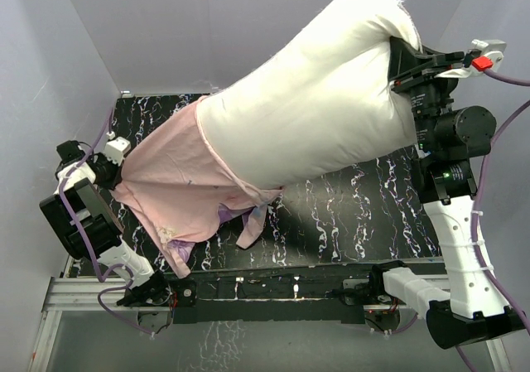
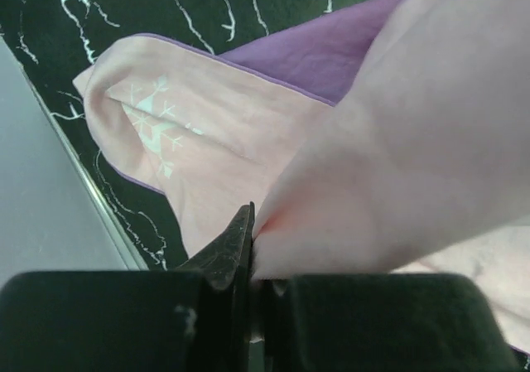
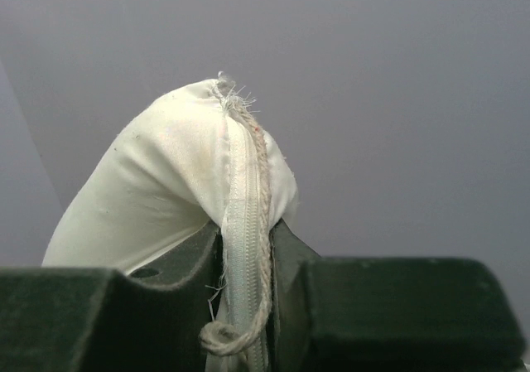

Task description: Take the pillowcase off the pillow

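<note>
The white pillow is held high in the air, slanting from upper right down to the left. My right gripper is shut on its upper corner; in the right wrist view its jaws pinch the pillow's seam. The pillowcase, pale pink side out with purple showing at its folds, covers only the pillow's lower left end and hangs to the table. My left gripper is shut on the pillowcase's left edge; in the left wrist view pink fabric comes out of its jaws.
The black marbled tabletop lies below, with grey walls close on the left, back and right. A metal rail runs along the near edge by the arm bases.
</note>
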